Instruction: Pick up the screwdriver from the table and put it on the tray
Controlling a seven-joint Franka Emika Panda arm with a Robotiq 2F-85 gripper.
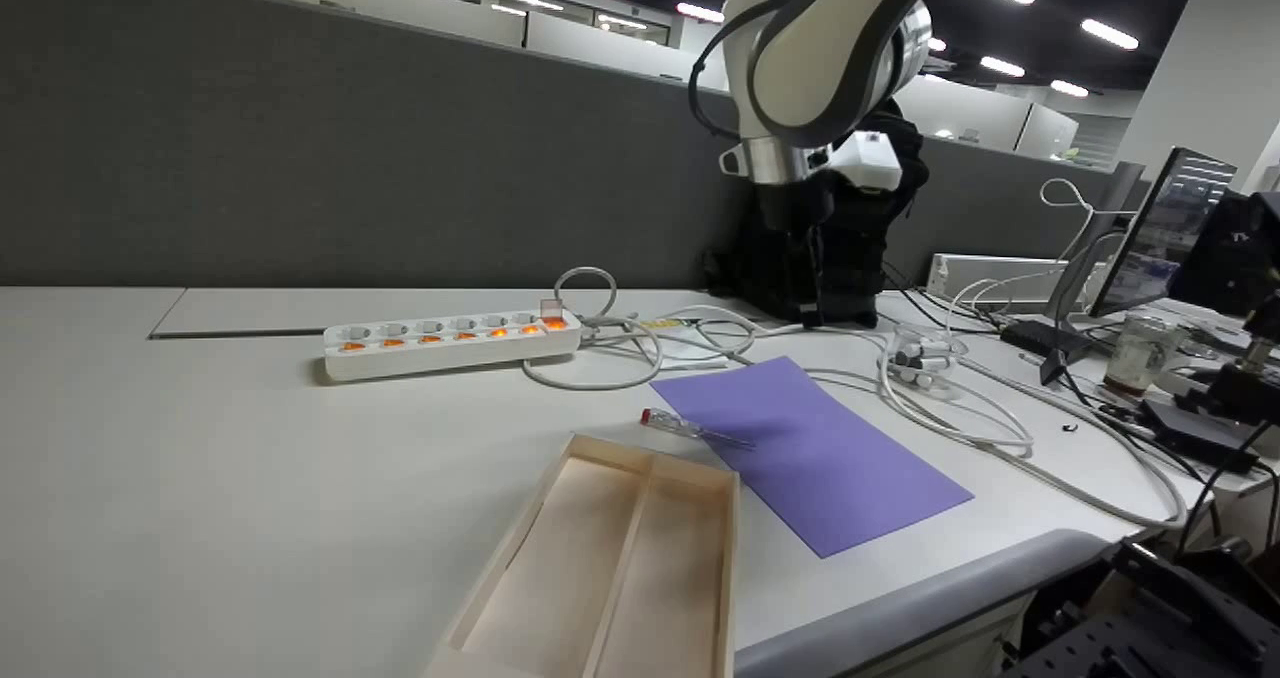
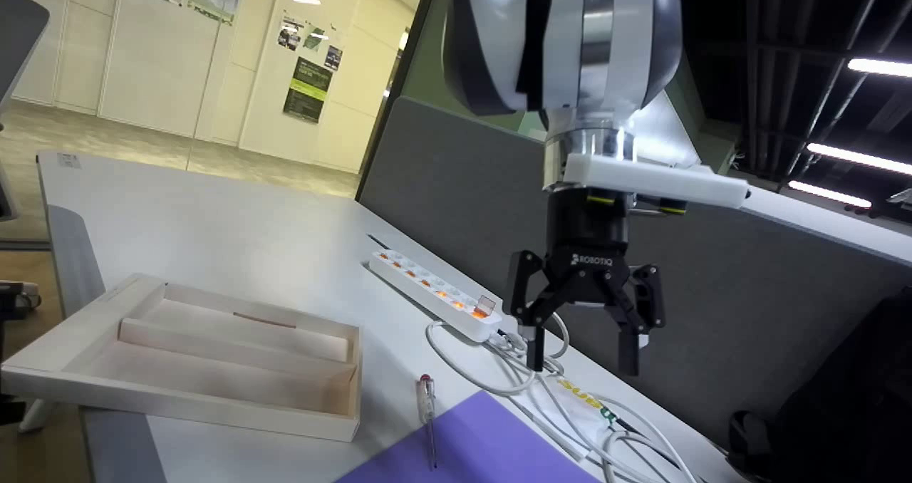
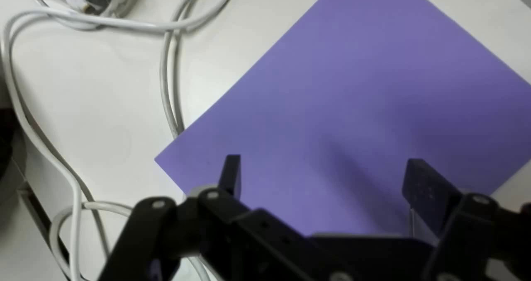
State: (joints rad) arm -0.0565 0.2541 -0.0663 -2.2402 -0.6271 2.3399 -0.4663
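Note:
The screwdriver [image 1: 672,422] has a clear handle with a red end and a thin metal shaft. It lies on the pale table [image 1: 250,478], its shaft over the purple mat; it also shows in an exterior view [image 2: 427,406]. In the wrist view it is mostly hidden; a thin line beside the right finger may be its shaft. The beige tray [image 1: 627,558] with a lengthwise divider stands beside the handle end and also shows in an exterior view [image 2: 285,420]. My gripper [image 2: 582,370] is open, empty, pointing down above the table; its spread fingers [image 3: 323,158] show over the mat.
A flat purple mat [image 1: 830,468] lies beside the tray. A white power strip [image 1: 450,353] with orange lit switches lies towards the grey partition [image 1: 350,158]. Loose white cables [image 1: 625,363] run behind the mat. A black bag [image 1: 860,248] stands at the back, and a monitor [image 1: 1165,228] at the side.

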